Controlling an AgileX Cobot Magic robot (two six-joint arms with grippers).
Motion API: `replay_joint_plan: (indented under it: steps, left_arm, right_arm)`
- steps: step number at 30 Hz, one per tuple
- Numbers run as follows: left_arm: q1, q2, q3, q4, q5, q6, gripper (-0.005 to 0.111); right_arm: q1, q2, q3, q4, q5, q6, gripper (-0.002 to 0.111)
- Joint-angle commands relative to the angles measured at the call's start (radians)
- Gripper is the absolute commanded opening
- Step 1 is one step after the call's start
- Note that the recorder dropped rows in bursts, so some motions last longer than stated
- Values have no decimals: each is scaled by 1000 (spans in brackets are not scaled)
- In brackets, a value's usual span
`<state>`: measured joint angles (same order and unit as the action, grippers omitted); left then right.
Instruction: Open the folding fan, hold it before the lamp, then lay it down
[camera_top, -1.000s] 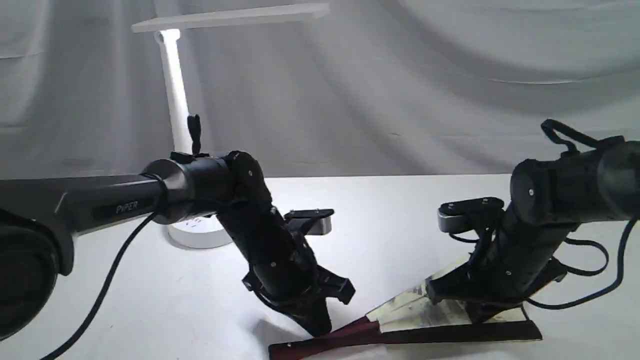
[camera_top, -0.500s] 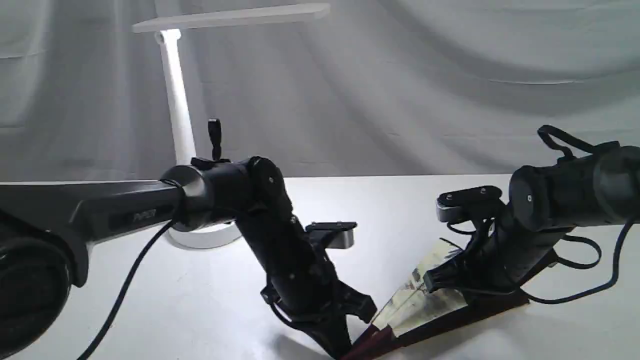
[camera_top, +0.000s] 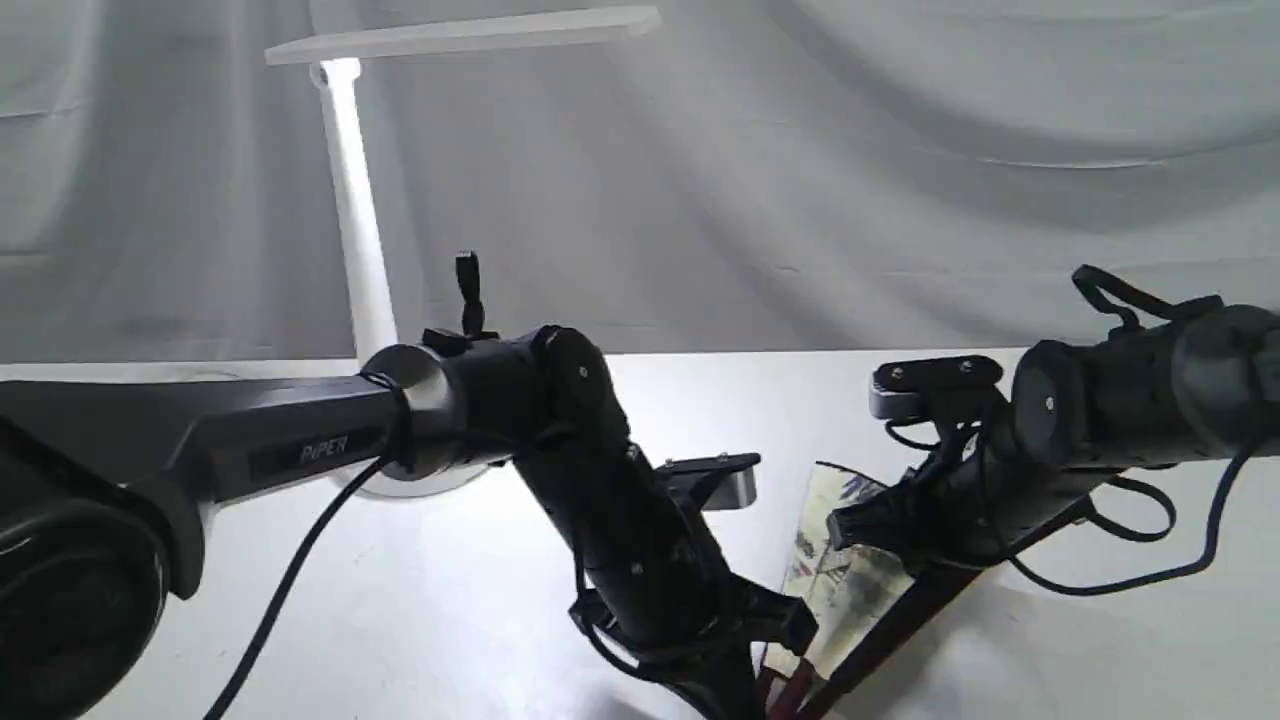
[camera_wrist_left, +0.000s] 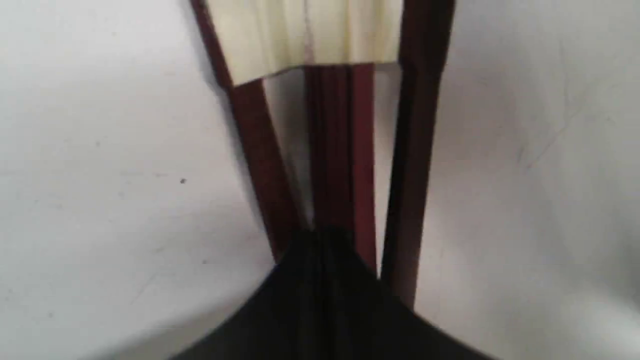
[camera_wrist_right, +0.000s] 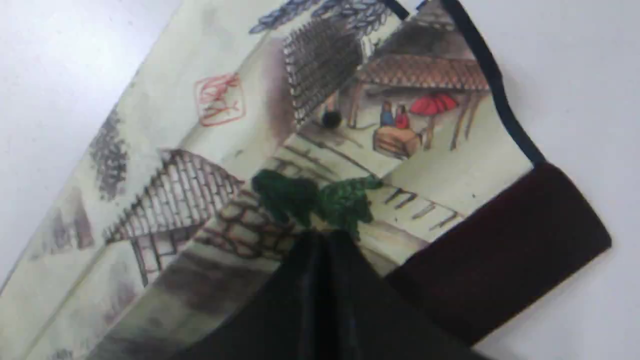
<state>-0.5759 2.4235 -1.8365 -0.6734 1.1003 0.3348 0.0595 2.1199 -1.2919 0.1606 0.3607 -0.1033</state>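
The folding fan (camera_top: 838, 575) is partly open and lying on the table, its cream painted paper facing up. One dark guard stick (camera_top: 905, 615) runs along its lower right edge. My left gripper (camera_top: 748, 698) is at the bottom edge of the exterior view, shut on the maroon ribs (camera_wrist_left: 340, 150) near the pivot. My right gripper (camera_top: 850, 528) is shut on the pleated paper (camera_wrist_right: 320, 150) beside the wide maroon guard stick (camera_wrist_right: 500, 245). The white lamp (camera_top: 355, 230) stands at the back left, with its bar head (camera_top: 460, 35) high above. My left arm partly hides its base.
A white table (camera_top: 450, 600) carries everything, backed by a draped grey cloth (camera_top: 900, 180). The left arm's forearm (camera_top: 250, 440) crosses the lower left, with a cable hanging from it. The right arm (camera_top: 1130, 410) comes in from the right edge.
The fan lay flat on the table. Now its wide end is turned toward the back and swung leftward by my right gripper. My left gripper has shifted right and lower with the rib end.
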Motion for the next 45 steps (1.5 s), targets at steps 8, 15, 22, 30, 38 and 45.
replay_joint_plan:
  steps: [8,15,22,30,38,45]
  left_arm:
    - [-6,-13,0,-41,-34,11,0]
    - [19,-32,0,0,-54,10,0]
    - [68,-106,0,84,-10,-46,0]
    - [72,-209,81,204,13,-76,0]
    - [87,-357,224,273,21,-77,0]
    - [136,-500,347,227,-43,-77,0]
  right_arm:
    - [0,39,-141,64,8,4,0]
    - [0,27,-148,63,53,4,0]
    - [0,-40,-148,49,153,-1,0]
    - [0,-92,-140,26,326,-1,0]
    - [0,-184,54,28,196,6,0]
    - [0,-274,176,81,203,4,0]
